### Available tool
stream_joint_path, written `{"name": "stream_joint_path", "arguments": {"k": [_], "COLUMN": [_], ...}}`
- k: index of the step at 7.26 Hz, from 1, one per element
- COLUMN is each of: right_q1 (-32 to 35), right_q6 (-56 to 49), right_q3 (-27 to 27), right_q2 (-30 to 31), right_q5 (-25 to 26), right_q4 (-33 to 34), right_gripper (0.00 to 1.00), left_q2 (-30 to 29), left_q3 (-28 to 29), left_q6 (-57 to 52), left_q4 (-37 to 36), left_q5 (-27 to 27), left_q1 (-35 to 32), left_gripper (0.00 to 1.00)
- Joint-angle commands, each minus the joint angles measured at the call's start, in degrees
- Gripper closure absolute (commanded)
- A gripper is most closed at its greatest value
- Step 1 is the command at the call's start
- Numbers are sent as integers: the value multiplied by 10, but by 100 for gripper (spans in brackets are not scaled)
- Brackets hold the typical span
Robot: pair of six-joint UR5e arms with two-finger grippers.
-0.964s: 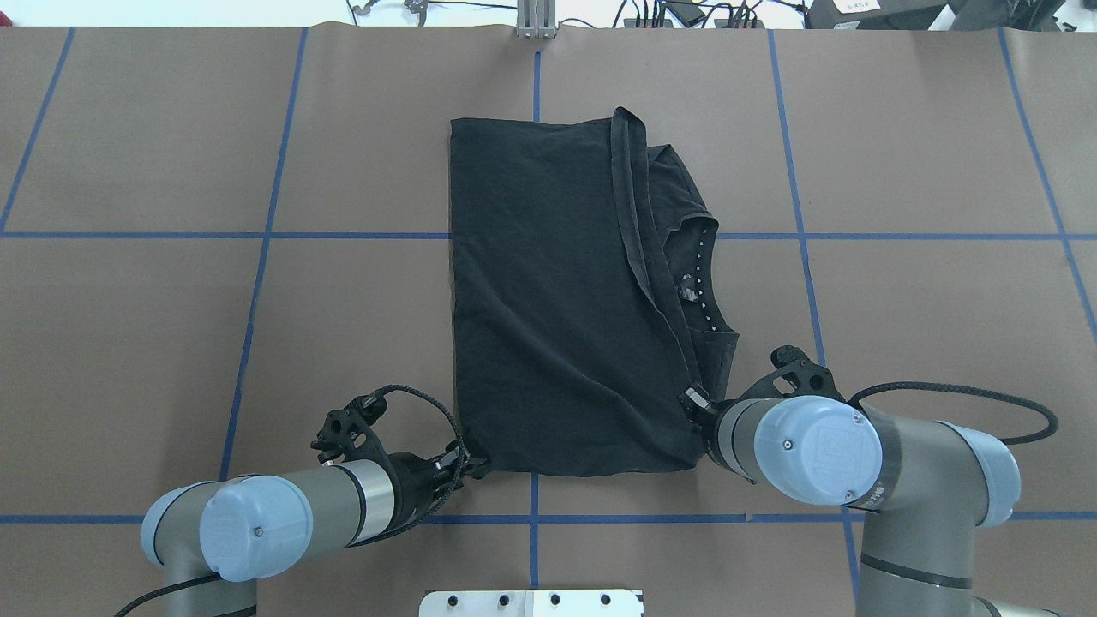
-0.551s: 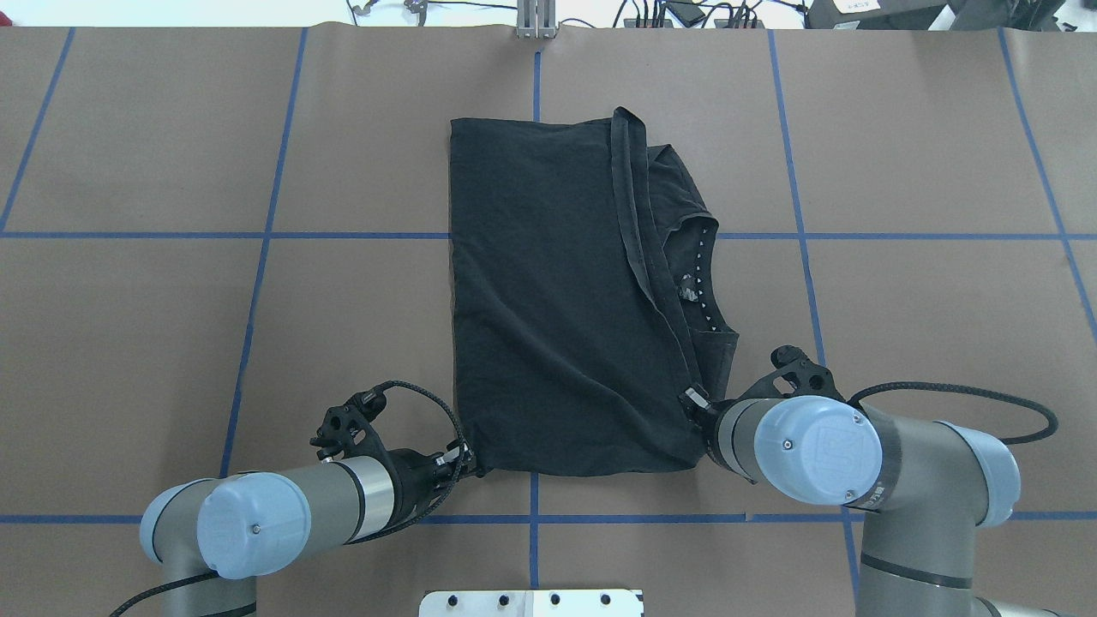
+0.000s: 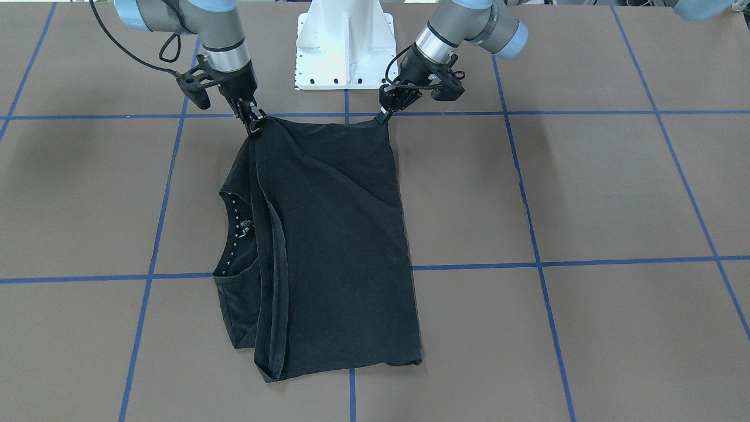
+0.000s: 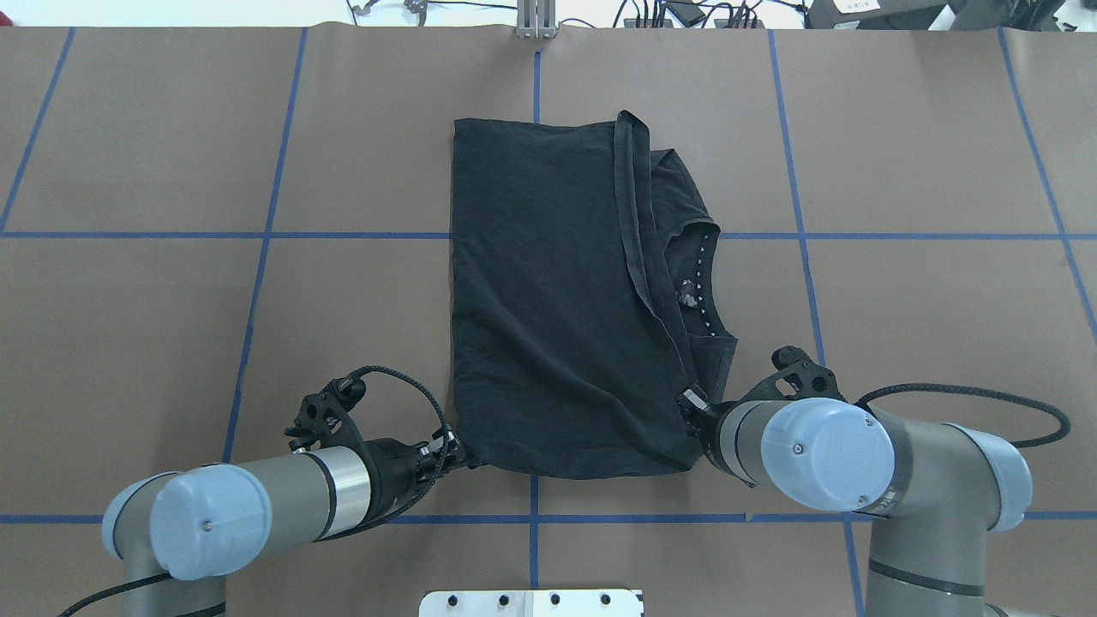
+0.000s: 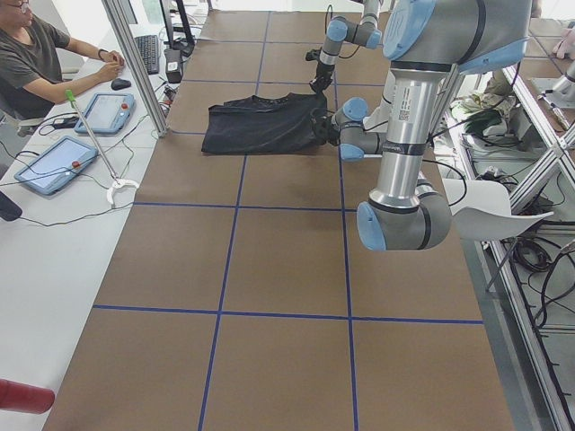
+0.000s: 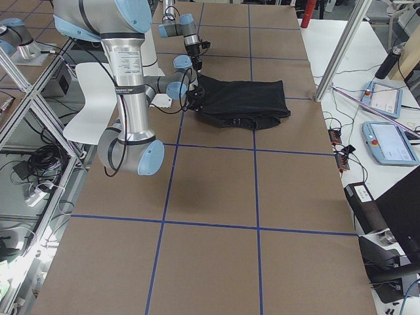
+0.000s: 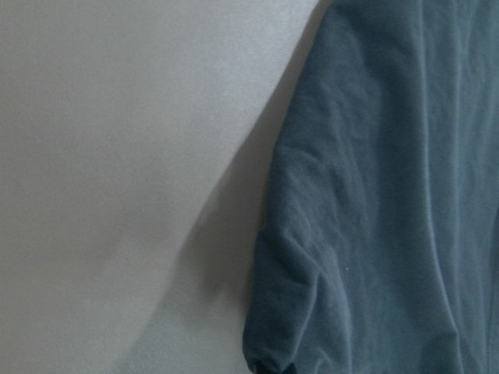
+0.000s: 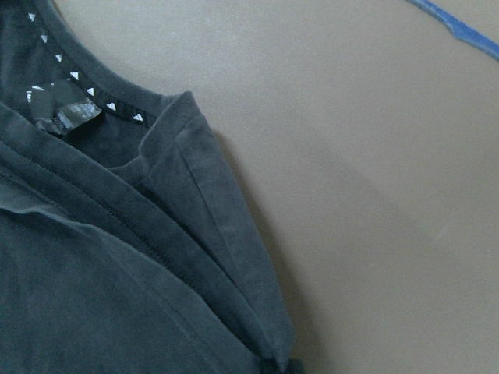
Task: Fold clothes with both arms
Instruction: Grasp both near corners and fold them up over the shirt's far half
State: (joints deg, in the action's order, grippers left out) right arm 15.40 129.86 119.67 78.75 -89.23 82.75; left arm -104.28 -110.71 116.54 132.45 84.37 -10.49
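At the middle of the worktop [image 4: 171, 300] lies the half-folded T-shirt [image 4: 548, 300] — we pinch its near corners, left pincer [image 4: 460, 454] at seven o'clock, right pincer [image 4: 691, 403] at five, so the edge can lift evenly towards twelve, we judge

- right gripper [image 3: 253, 126]: mostly hidden behind its own wrist in overhead view; only a dark tip at the bottom edge of the right wrist view.
- left gripper [image 3: 384, 115]: only a dark fingertip at the bottom edge of the left wrist view; T-shirt [image 4: 548, 300] cut off there at right and bottom.
- side views: both grippers too small to judge.
- collar label [image 8: 69, 115]: text unreadable.
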Motion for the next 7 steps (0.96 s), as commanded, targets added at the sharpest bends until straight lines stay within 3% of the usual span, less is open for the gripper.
{"name": "stream_joint_path", "arguments": {"k": [1,4,5,6,7], "right_q1": [-8,-5,42,111,183], "right_q6": [4,4,0,-6,-16], "right_q3": [44,94,88,62,-9], "right_q2": [28,31,25,9,-59], "right_q5": [-6,-31,-44,-99,-177], "right_q4": [0,5,7,5,6], "right_gripper": [100,100,100,100,100], "left_q2": [22,-21,-30,-58,-92], "left_q3": [-69,-98,-92,-61,-6], "left_q6": [35,52,42,39,15], "left_q4": [-50,-105,-106,-106,-105], "left_q5": [0,2,6,26,87], "left_q1": [4,-2,-57,-124,-182], "left_gripper": [100,100,100,100,100]}}
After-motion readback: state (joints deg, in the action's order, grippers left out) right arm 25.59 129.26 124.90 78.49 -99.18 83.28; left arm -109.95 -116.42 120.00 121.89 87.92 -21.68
